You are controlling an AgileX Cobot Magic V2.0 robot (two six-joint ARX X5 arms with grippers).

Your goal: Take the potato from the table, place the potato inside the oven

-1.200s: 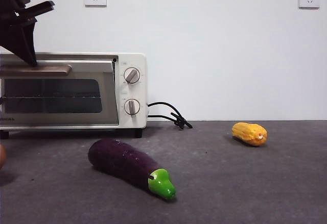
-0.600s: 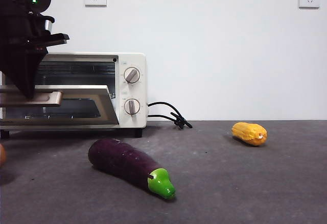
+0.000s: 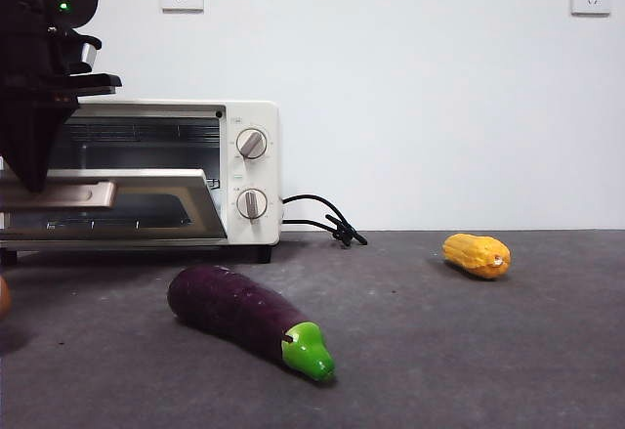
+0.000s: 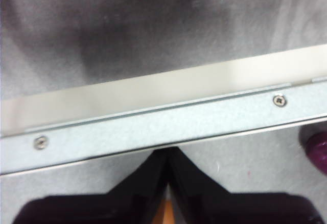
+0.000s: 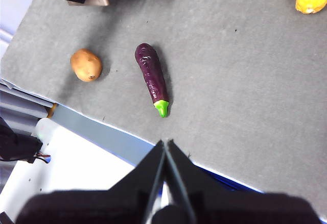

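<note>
The potato [image 5: 86, 65] lies on the table [image 5: 245, 81] to the left of the eggplant; in the front view only a sliver of the potato [image 3: 3, 297] shows at the left edge. The oven [image 3: 249, 170] stands at the back left with its door [image 3: 146, 204] tilted half open. My left gripper [image 3: 34, 180] comes down from above onto the door's bar handle [image 3: 68, 194]. In the left wrist view the left gripper [image 4: 167, 155] is shut, its tips against the door's edge [image 4: 153, 127]. High over the table's front edge, my right gripper [image 5: 166, 145] is shut and holds nothing.
A purple eggplant [image 3: 244, 317] with a green tip lies in front of the oven, also seen as the eggplant [image 5: 152, 77]. A yellow corn cob [image 3: 477, 255] rests at the back right. The oven's black cord [image 3: 322, 222] trails beside it.
The oven door has swung from shut down to half open, with the left gripper moving down on its handle. In the last half second both have barely moved.
</note>
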